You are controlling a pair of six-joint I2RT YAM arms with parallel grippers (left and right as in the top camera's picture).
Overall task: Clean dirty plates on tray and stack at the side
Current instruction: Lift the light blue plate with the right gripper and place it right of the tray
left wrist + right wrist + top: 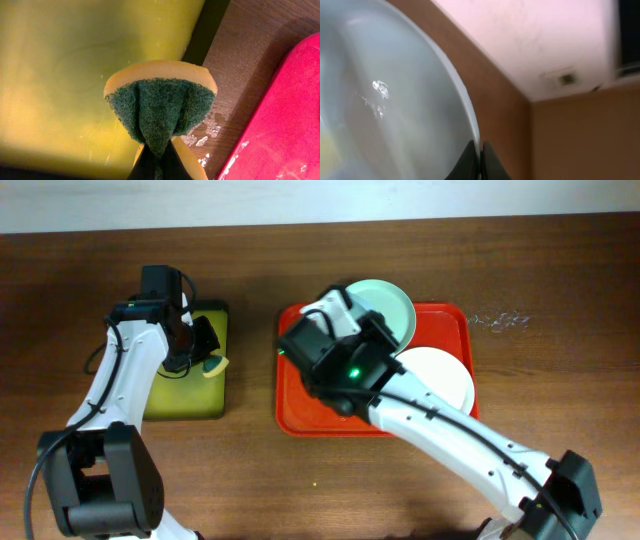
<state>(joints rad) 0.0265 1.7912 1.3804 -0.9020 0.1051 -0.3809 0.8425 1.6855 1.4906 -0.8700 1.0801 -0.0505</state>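
The stacking step looks about to begin: the right gripper (480, 159) pinches the rim of a pale blue plate (388, 308), tilted up at the far edge of the red tray (300, 416). The left gripper (159, 161) is clenched on a folded sponge (160, 107) over the right edge of the yellowish tray (185, 398). Next, the plate must be set down at the side. The white plate (442, 376) lies flat by the red tray's right edge; a third, pale green plate shows too.
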